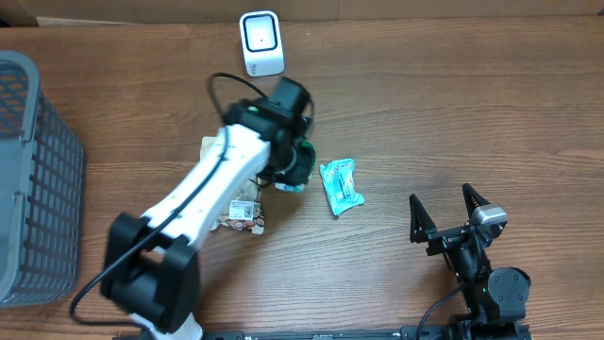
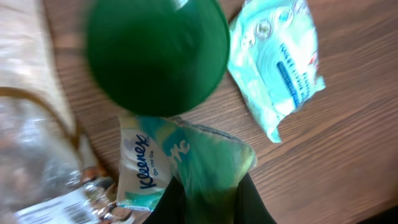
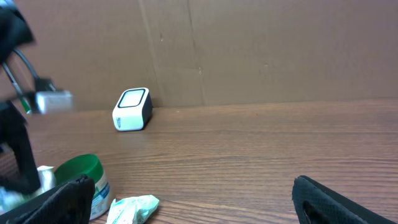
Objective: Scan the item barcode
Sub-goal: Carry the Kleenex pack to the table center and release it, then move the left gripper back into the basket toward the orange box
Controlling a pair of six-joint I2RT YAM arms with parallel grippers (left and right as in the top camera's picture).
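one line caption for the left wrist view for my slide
Kleenex pack pinched in the left gripper, with a green-lidded tub and a wipes packet lying just beyond it.

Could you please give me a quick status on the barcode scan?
Left end effector shut on Kleenex pack. Right end effector open, empty. Pack not yet at scanner. Green-lidded jar close beside pack.
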